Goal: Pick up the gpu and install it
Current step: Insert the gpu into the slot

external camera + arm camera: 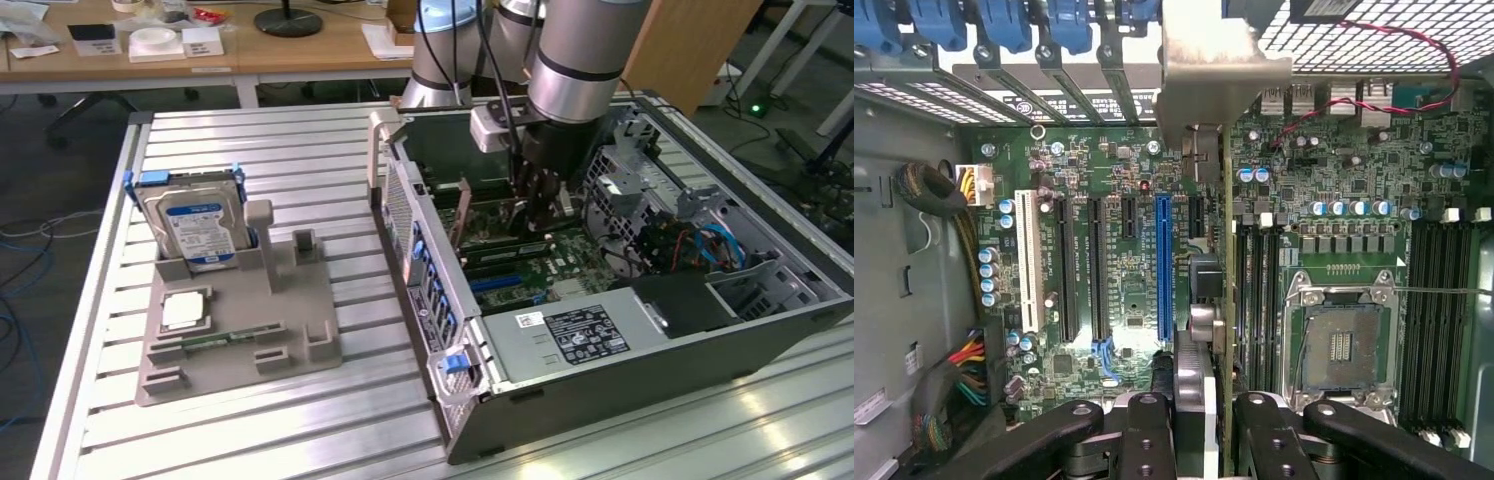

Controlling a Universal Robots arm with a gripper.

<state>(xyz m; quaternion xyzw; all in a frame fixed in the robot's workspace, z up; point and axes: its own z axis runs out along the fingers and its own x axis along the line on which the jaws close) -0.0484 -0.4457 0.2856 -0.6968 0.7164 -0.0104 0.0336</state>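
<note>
My gripper reaches down into the open computer case, shut on the gpu. The card hangs upright over the motherboard. In the wrist view the gpu is edge-on, a thin line running from its metal bracket by the rear slot openings down to between my black fingers. My gripper clamps its near end. The card's lower edge sits just beside the blue slot, on the side toward the CPU socket. Whether it touches the board I cannot tell.
On the aluminium table, at the exterior view's left, a grey fixture holds a silver hard drive, a CPU chip and a green memory stick. The power supply, drive cages and cable bundles crowd the case.
</note>
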